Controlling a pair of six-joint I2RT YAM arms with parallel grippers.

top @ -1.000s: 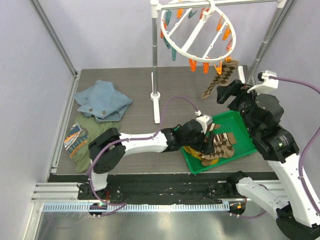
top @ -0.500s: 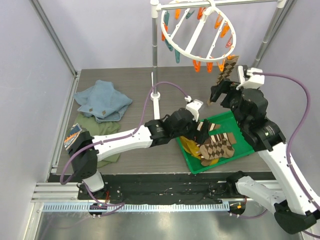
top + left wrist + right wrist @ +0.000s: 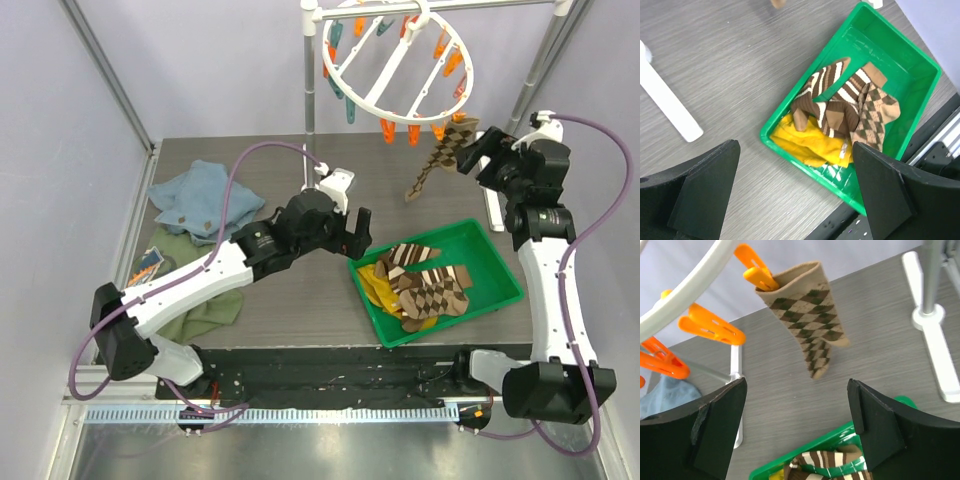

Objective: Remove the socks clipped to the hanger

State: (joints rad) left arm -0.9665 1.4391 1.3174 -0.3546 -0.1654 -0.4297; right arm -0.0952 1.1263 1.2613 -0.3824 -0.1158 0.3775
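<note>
One brown-and-tan diamond sock hangs from an orange clip on the white round hanger; it also shows in the right wrist view. My right gripper is open and empty, just right of that sock, facing it. In the green tray lie a yellow sock, a striped sock and a diamond sock. My left gripper is open and empty, raised just left of the tray.
The grey rail stand holds the hanger, its white feet on the table. A blue cloth and an olive-green cloth lie at the left. Several orange and teal clips dangle empty.
My left gripper has risen out of the tray and moved left, empty. My right gripper has moved down and sideways, level with the hanging diamond sock.
</note>
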